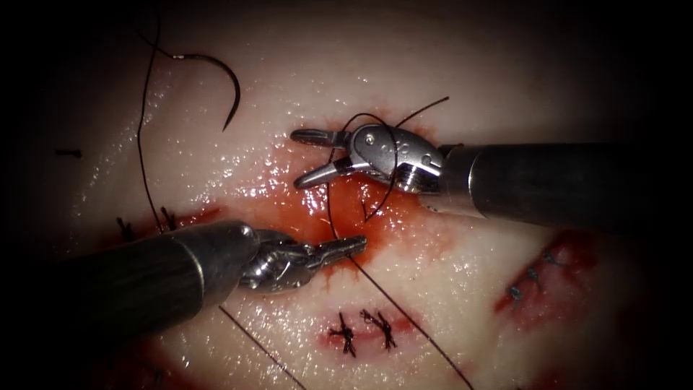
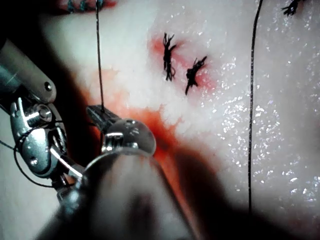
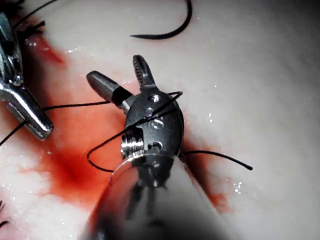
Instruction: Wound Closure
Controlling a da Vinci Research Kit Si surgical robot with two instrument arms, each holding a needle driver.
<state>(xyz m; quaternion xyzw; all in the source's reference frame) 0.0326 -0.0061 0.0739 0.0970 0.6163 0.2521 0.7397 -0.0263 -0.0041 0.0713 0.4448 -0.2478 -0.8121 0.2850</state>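
Note:
The curved needle (image 1: 220, 76) lies free on the tissue's surface, up and to the left of the cut (image 1: 310, 213), held by neither tool; it also shows as the needle (image 3: 167, 32) beyond the right tool. My right tool (image 1: 296, 159) hovers over the cut's upper end with jaws open and empty, and the thread (image 1: 390, 155) is looped around its wrist. That right tool (image 3: 116, 69) shows the same loop close up. My left tool (image 1: 357, 244) is shut on the thread at the cut's lower edge. The left tool (image 2: 102, 116) has the thread (image 2: 99, 60) running taut away from it.
Red fluid (image 1: 289, 180) pools around the cut. Two finished stitches (image 1: 364, 331) sit below the cut, and a second stitched cut (image 1: 534, 278) lies to the right. A long strand of thread (image 1: 144, 144) trails down the left side from the needle. A short cut end (image 1: 68, 153) lies far left.

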